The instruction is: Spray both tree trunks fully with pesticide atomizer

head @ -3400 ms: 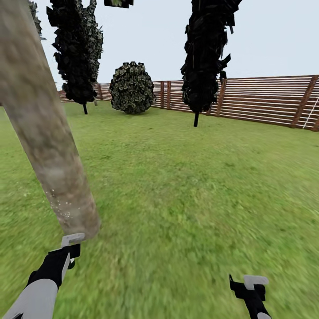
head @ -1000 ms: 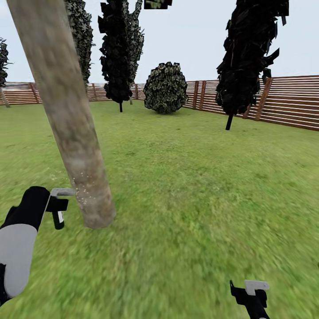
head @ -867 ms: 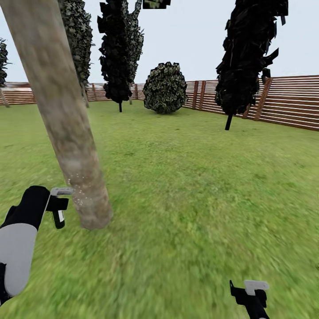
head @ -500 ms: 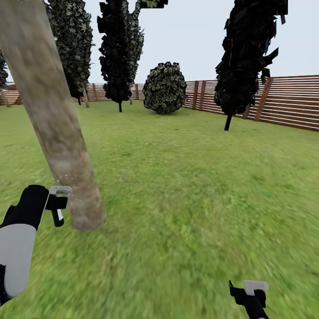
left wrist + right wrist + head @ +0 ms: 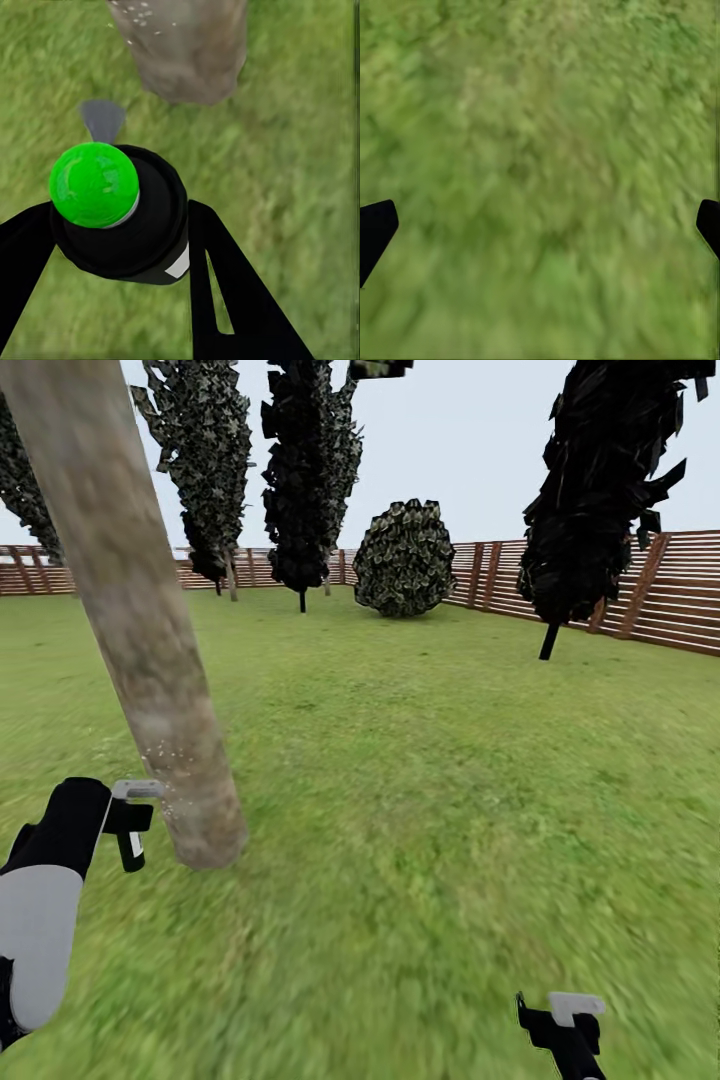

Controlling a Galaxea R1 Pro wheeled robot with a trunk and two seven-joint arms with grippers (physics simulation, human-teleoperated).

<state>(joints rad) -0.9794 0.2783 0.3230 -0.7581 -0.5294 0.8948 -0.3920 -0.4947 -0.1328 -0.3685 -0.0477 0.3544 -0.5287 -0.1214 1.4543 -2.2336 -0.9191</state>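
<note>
A thick pale grey-brown tree trunk [image 5: 150, 650] leans across the left of the head view, its base in the lawn. Whitish specks of pesticide [image 5: 172, 758] dot its lower part. My left gripper [image 5: 112, 817] is shut on the pesticide atomizer [image 5: 131, 830], whose grey spray head sits just beside the trunk base. In the left wrist view the atomizer [image 5: 120, 217] sits between the black fingers [image 5: 225, 285], pointing at the trunk [image 5: 187, 45]. My right gripper [image 5: 565, 1025] hangs low at the right, open over bare grass [image 5: 540, 165].
Dark columnar trees [image 5: 305, 470] [image 5: 600, 490] and a round bush [image 5: 403, 558] stand far ahead on the lawn. A reddish slat fence [image 5: 680, 590] runs along the back and right. Open grass lies to the right of the trunk.
The whole picture has shifted to the right, so the camera has turned left. My left gripper keeps the atomizer beside the trunk base. The right arm looks unchanged.
</note>
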